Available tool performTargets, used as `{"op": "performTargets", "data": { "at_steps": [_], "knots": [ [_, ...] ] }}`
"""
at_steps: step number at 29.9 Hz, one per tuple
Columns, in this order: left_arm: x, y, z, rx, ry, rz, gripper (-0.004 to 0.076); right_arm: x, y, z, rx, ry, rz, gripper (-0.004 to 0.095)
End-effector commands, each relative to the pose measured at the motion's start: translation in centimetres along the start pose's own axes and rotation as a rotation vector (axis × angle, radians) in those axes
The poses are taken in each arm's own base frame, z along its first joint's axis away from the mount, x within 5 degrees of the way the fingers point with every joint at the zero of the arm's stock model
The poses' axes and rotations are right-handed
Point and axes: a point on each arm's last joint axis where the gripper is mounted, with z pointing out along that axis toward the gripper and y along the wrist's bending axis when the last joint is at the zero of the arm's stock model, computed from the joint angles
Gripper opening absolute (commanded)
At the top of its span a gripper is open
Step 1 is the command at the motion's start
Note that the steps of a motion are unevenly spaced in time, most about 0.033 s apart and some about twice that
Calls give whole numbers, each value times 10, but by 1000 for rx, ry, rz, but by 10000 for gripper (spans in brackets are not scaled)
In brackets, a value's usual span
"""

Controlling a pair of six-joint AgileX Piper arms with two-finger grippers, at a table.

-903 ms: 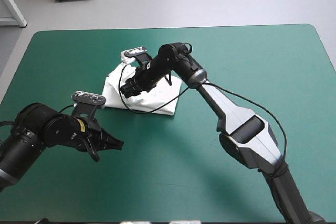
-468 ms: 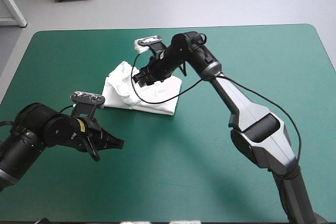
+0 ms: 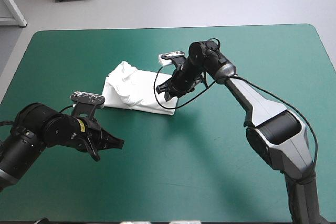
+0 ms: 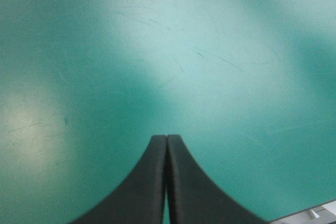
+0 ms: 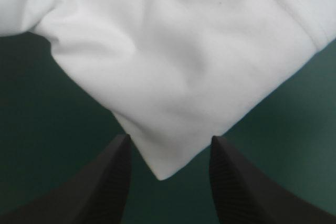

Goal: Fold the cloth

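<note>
The white T-shirt (image 3: 135,88) lies as a folded bundle on the teal-green cover, left of the table's middle. My right gripper (image 3: 169,92) hovers over the bundle's right corner, fingers apart. In the right wrist view the T-shirt (image 5: 173,56) spreads ahead of my right gripper (image 5: 169,145), and one corner of it points into the gap between the open black fingers without being held. My left gripper (image 3: 116,143) rests near the front left of the table, clear of the T-shirt. In the left wrist view my left gripper (image 4: 166,139) is shut in one pointed arch over bare cover.
The teal-green cover (image 3: 220,161) stretches bare to the right and front of the bundle. The right arm's black cable (image 3: 181,100) hangs in a loop by the bundle's right edge.
My right gripper has pulled back to the right across the bundle, from its far left part to its right corner, and its arm has swung right. The left arm has stayed still.
</note>
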Motion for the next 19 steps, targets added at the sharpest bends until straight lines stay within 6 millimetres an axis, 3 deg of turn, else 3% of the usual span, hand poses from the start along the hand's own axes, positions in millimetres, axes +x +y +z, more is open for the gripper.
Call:
{"op": "performTargets", "data": {
  "at_steps": [1,4,10,15,19],
  "knots": [
    [3,-2,-10,14,-4,-9,-9,-7,5,-35,-6,-154,-7,440],
    [2,-1,-10,11,-9,-7,-9,-8,-4,-31,4,-164,-5,468],
    [0,-2,-10,17,-41,-7,-9,-6,-17,-9,7,-93,8,633],
    [-1,-2,-10,18,-45,-7,-9,-9,-18,8,-44,-93,43,613],
    [-1,-2,-10,18,-43,-7,-9,-11,-14,20,-140,-96,71,543]
  ]
}}
